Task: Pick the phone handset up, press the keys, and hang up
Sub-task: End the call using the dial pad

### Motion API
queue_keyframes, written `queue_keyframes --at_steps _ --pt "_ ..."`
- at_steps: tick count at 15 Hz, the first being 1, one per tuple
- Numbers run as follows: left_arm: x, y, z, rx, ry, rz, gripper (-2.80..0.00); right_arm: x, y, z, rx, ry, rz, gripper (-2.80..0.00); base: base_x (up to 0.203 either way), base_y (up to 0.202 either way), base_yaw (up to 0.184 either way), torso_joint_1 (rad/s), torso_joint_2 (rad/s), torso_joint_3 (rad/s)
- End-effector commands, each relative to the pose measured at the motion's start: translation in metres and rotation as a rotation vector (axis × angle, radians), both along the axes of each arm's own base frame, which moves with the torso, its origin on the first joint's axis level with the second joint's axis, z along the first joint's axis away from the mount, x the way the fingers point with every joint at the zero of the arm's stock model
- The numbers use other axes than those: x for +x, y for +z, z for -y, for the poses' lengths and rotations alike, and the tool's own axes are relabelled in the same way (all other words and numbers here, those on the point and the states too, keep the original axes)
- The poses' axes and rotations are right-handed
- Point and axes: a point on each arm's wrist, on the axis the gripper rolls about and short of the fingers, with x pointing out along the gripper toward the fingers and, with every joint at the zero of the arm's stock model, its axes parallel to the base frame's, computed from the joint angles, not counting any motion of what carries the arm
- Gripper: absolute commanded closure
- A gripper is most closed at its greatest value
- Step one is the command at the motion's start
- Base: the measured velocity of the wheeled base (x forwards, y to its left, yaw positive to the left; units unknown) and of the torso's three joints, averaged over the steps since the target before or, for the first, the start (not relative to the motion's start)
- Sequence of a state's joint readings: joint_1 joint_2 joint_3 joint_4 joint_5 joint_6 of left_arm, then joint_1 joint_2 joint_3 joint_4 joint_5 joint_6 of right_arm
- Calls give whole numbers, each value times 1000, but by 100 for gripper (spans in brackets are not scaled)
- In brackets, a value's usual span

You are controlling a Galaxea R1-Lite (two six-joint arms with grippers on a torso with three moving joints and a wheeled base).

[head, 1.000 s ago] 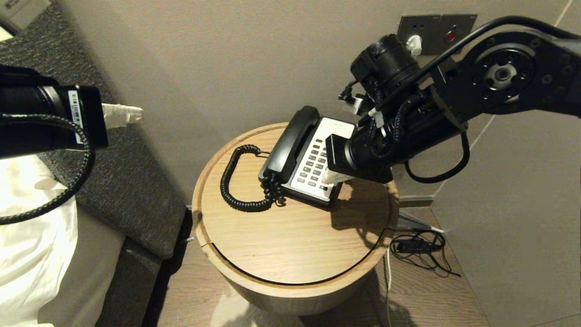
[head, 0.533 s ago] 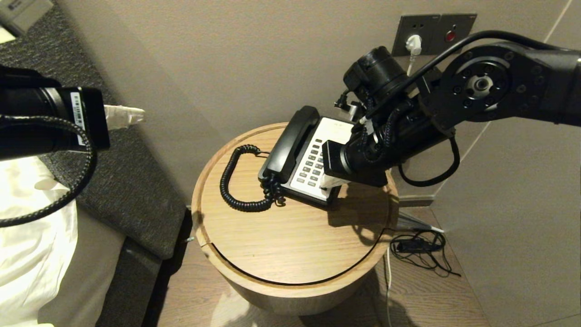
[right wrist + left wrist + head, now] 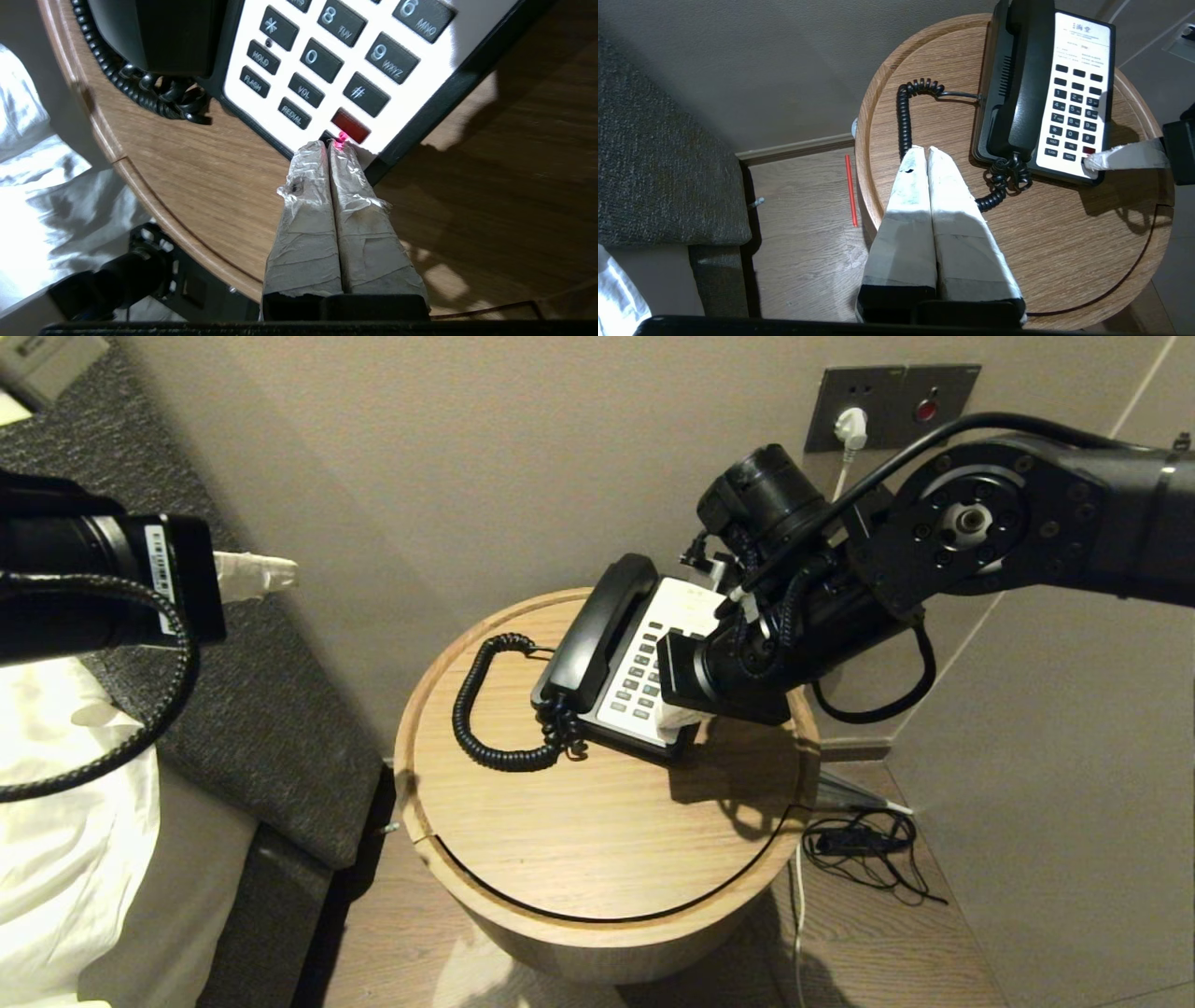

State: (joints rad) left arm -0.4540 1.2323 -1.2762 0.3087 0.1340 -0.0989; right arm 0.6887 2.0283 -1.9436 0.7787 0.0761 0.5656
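The black phone handset (image 3: 597,630) lies in its cradle on the phone base, its coiled cord (image 3: 485,709) looping over the round wooden table (image 3: 579,821). The dark grey keys (image 3: 644,674) and the red button (image 3: 350,126) sit in the white faceplate. My right gripper (image 3: 674,719) is shut, its taped tips (image 3: 328,145) at the near corner of the faceplate, just below the red button. It also shows in the left wrist view (image 3: 1090,164). My left gripper (image 3: 280,571) is shut and empty, held high off to the left (image 3: 923,151).
A grey upholstered bed edge (image 3: 233,709) with white bedding (image 3: 56,859) stands left of the table. A wall socket plate (image 3: 892,394) is behind the phone. Cables (image 3: 864,849) lie on the floor at the right. A red stick (image 3: 850,189) lies on the floor.
My right gripper has moved down slightly at the keypad's near corner by the red button. The left arm has not moved.
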Motion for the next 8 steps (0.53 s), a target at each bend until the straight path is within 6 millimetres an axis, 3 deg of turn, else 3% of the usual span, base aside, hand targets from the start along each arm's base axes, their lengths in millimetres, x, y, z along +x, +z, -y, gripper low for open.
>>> queue_keyframes --at_steps 1,5,8 --pt "0 0 0 0 1 -1 0 0 0 0 -22 -2 14 0 0 0 0 0 0 0" --pt "0 -2 0 2 1 -8 0 0 -2 0 -36 -1 15 0 0 0 0 0 0 0" --pt "-1 -1 -1 -1 1 -2 0 -8 14 6 -6 -1 51 0 0 0 0 0 0 0"
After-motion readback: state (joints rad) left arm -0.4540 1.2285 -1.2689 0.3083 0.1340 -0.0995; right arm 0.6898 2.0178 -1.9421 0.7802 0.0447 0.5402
